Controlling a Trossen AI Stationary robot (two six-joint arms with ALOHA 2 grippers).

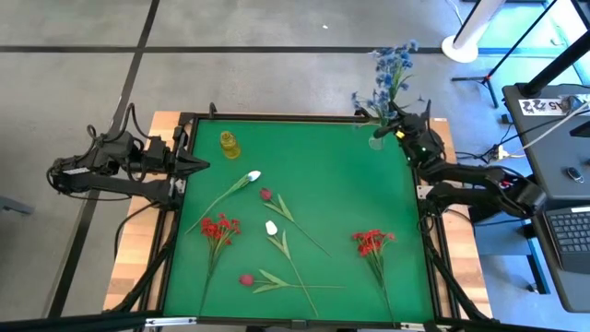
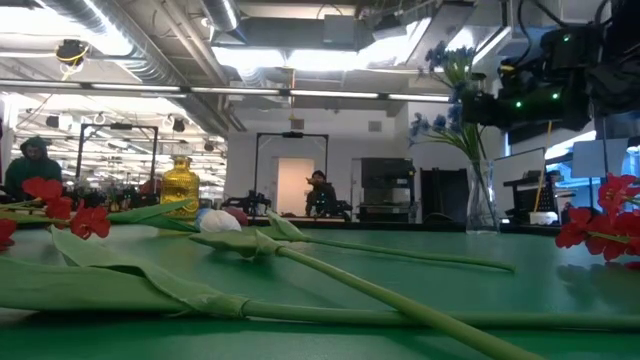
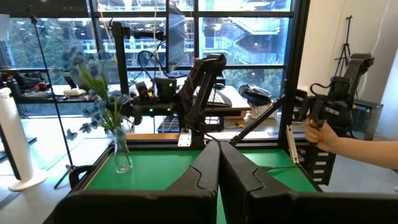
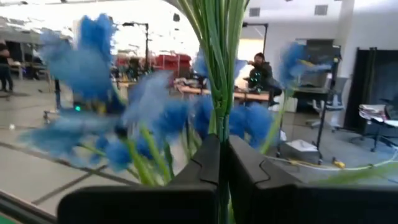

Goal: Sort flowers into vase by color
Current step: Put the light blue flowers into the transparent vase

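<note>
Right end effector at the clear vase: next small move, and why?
Probably open and lift clear. The right end effector is shut on the blue flowers, whose stems already stand in the clear vase at the mat's far corner. Red and white stems still lie on the green mat.

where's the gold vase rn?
High view: the gold vase stands upright near the mat's far-left corner, just right of the left gripper, beyond the white tulip bud.

Seemingly a robotics lab: exposed ceiling ducts, other arm rigs (one hand-held), equipment racks.
</note>
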